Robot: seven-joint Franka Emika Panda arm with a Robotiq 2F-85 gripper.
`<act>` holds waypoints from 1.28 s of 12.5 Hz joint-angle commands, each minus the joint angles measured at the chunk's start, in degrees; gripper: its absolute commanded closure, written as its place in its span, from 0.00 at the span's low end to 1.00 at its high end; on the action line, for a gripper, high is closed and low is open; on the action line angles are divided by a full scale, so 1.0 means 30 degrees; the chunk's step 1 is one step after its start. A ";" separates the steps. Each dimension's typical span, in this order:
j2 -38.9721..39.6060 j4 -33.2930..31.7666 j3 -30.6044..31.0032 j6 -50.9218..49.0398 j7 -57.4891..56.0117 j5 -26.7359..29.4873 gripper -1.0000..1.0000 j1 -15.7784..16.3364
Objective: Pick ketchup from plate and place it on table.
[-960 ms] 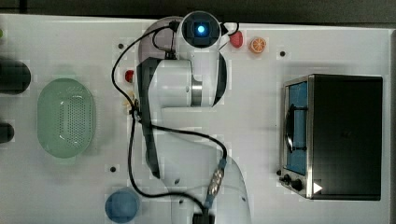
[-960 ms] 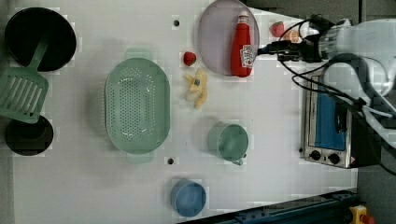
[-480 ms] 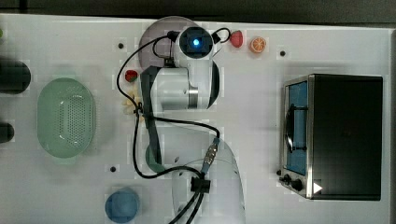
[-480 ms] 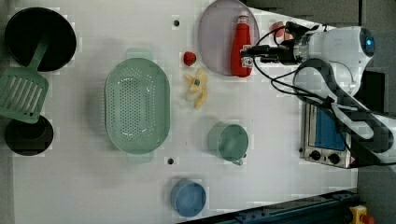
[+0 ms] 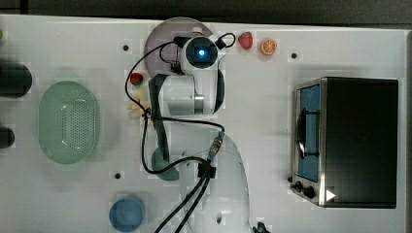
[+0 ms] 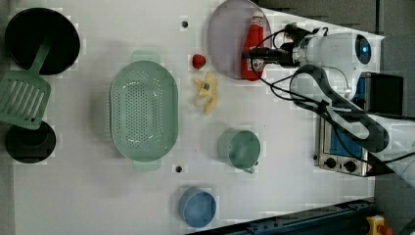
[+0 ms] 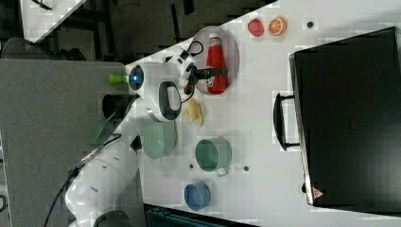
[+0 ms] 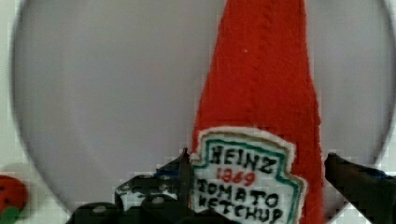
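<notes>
The ketchup (image 8: pixel 261 140) lies flat on the plate (image 6: pixel 225 44), at about 3 o'clock of the plate's centre in the left view. The gripper (image 8: pixel 261 186) hangs over the bottle's label, fingers (image 8: pixel 355 179) spread wide on both sides, grasping nothing.

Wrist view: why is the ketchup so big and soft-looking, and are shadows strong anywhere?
Wrist view: ketchup fills much of the frame, its label readable, edges soft; open pincer dark beside it. Left view: even light, faint shadow by the green basket. Right view: oven top nearly black.
</notes>
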 commanded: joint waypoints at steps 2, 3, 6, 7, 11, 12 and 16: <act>0.0072 0.0434 -0.0075 0.0269 -0.0856 0.0096 0.29 0.0029; -0.0107 0.0531 -0.0040 0.0279 -0.0857 0.0098 0.37 0.0020; -0.1197 0.0593 -0.0013 0.0173 -0.0762 0.0152 0.37 0.0013; -0.1692 0.0593 -0.0014 0.0036 -0.0341 0.0184 0.37 -0.0004; -0.3972 0.0520 -0.0038 -0.1319 0.1120 0.0185 0.37 -0.0020; -0.4616 0.0503 -0.0063 -0.2311 0.1345 0.0185 0.37 -0.0041; -0.7306 0.0294 -0.0165 -0.6639 0.2790 0.0184 0.37 -0.0298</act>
